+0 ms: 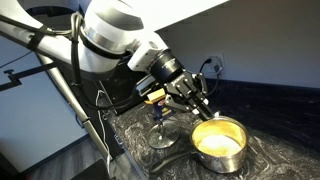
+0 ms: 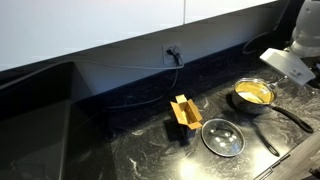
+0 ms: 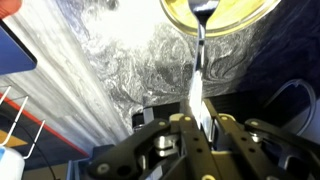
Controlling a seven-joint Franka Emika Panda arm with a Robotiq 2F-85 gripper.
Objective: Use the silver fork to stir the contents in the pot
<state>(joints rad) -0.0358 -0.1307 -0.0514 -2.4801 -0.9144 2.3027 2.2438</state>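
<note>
Right now we are gripping the fork (image 3: 200, 55) by the far end of its thin handle, with the end effector (image 3: 198, 122) closed on it from both sides. In the wrist view the fork is reaching out over the pot (image 1: 225, 150), and its head is lying across the yellow inside. We cannot tell whether the tines are touching the contents (image 2: 253, 93) or hanging just above them.

The main risk, we are judging, is the grip itself. The handle is narrow and smooth and we are holding it far from the head, so lumpy food pushing back could be twisting the fork between the fingers or sliding it out.

The next risk is the pot. Nothing is bracing it on the counter (image 2: 120, 150), so tines catching the wall or dragging through thick food could be shoving it along or swinging its long handle (image 2: 295, 118).

That handle is pointing past the lid (image 2: 222, 137), which is lying near the pot; a shifted pot could be knocking into it.

A stroke that is too wide or too fast could also be flicking food over the low rim.
</note>
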